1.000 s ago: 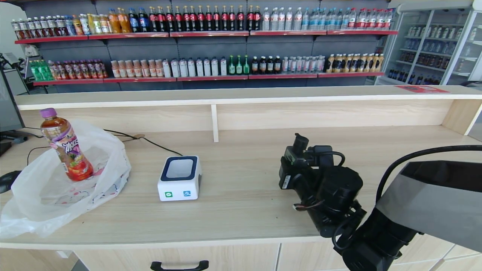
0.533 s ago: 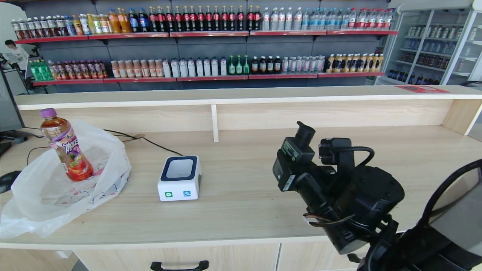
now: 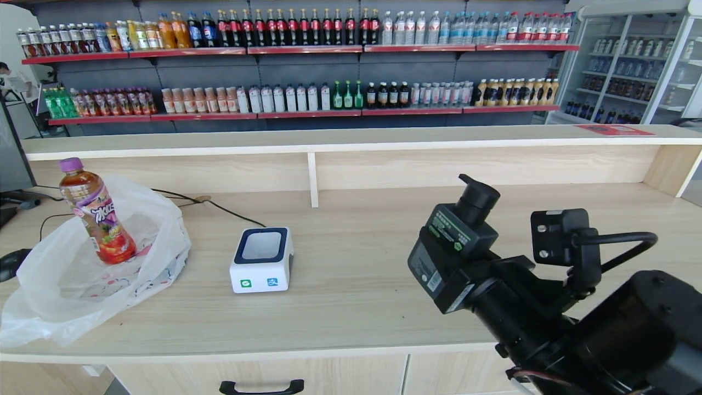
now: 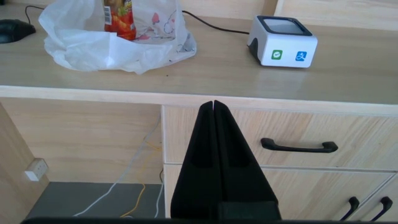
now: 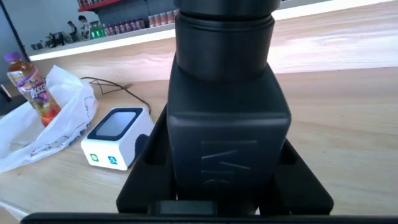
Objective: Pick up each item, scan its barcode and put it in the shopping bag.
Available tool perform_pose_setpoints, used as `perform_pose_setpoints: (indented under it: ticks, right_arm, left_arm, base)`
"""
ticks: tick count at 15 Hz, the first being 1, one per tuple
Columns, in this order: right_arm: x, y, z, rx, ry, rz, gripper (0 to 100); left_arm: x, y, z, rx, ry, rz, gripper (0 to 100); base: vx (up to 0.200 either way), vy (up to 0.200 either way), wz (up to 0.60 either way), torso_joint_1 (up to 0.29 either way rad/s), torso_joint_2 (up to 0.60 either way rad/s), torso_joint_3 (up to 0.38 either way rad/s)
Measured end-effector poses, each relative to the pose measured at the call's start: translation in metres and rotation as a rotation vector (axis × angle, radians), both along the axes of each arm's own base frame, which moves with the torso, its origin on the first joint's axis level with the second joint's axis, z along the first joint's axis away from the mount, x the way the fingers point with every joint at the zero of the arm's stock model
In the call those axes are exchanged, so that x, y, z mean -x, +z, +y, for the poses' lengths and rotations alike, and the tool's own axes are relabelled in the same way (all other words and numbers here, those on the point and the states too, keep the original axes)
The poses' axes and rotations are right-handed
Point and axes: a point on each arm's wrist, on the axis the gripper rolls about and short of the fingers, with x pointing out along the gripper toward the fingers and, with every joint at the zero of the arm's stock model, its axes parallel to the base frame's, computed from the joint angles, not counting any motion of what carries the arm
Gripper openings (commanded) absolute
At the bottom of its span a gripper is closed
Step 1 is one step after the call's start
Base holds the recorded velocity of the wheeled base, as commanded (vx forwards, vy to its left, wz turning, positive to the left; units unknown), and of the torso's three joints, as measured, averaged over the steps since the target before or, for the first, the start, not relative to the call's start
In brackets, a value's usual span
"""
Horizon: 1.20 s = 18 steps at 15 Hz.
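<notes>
The bottle [image 3: 97, 211] stands base-down in the shopping bag [image 3: 66, 285] at the left end of the counter [image 3: 356, 307]; its long axis is close to upright, with the purple cap uppermost and leaning toward the counter's left end; the white bag lies slumped open around it, spreading to the front edge. The scanner [image 3: 262, 259] sits left of the middle of the counter, apart from the bag, with its window facing up and a cable running off toward the back edge. My left hand [image 4: 214, 106] is just in front of the front edge, a little above the counter top, fingers pressed together and gripping nothing; my right hand [image 3: 458, 241] is above the right part of the counter, and I cannot tell how its fingers stand.
</notes>
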Motion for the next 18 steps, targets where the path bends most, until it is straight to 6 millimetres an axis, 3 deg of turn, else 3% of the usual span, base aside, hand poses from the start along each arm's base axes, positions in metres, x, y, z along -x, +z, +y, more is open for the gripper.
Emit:
perform_pose_setpoints:
  ticks: [3, 6, 8, 13, 15, 18]
  right_arm:
    - [0.018, 0.0, 0.004, 0.004, 0.1, 0.0, 0]
    - [0.045, 0.01, 0.028, -0.077, 0.297, -0.003, 0]
    - [0.052, 0.024, 0.044, -0.153, 0.415, -0.031, 0]
    - [0.058, 0.039, 0.057, -0.278, 0.748, -0.01, 0]
    - [0.055, 0.042, 0.058, -0.306, 0.797, 0.004, 0]
    - [0.027, 0.039, 0.053, -0.381, 0.739, 0.071, 0]
  left_arm:
    - [0.0, 0.0, 0.0, 0.0, 0.0, 0.0, 0]
    - [0.0, 0.0, 0.0, 0.0, 0.0, 0.0, 0]
    - [0.0, 0.0, 0.0, 0.0, 0.0, 0.0, 0]
    - [0.0, 0.0, 0.0, 0.0, 0.0, 0.0, 0]
    - [0.0, 0.0, 0.0, 0.0, 0.0, 0.0, 0]
    - [0.0, 0.0, 0.0, 0.0, 0.0, 0.0, 0]
  base:
    - [0.0, 0.0, 0.0, 0.0, 0.0, 0.0]
    - [0.0, 0.0, 0.0, 0.0, 0.0, 0.0]
    - [0.0, 0.0, 0.0, 0.0, 0.0, 0.0]
    - [0.0, 0.0, 0.0, 0.0, 0.0, 0.0]
    - [0.0, 0.0, 0.0, 0.0, 0.0, 0.0]
    - [0.0, 0.0, 0.0, 0.0, 0.0, 0.0]
